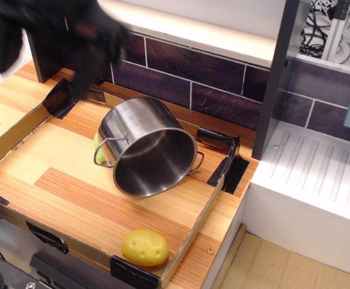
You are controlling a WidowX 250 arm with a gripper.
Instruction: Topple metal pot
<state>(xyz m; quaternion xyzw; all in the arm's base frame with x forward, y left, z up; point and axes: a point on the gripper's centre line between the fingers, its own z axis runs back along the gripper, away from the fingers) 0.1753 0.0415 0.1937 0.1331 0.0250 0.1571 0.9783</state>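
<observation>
The metal pot [142, 147] lies tipped on its side in the middle of the cardboard tray [18, 129], its open mouth facing the front right. Its two wire loop handles show at the rim. A bit of green shows behind its left side. The arm [49, 30] is a dark motion-blurred shape at the top left, well above and clear of the pot. Its fingers cannot be made out in the blur.
A yellow potato-like toy [144, 247] lies at the tray's front right corner. A dark tiled back wall [223, 78] runs behind the tray. A white ribbed sink unit [319, 180] stands to the right, beside a dark upright post [280, 78].
</observation>
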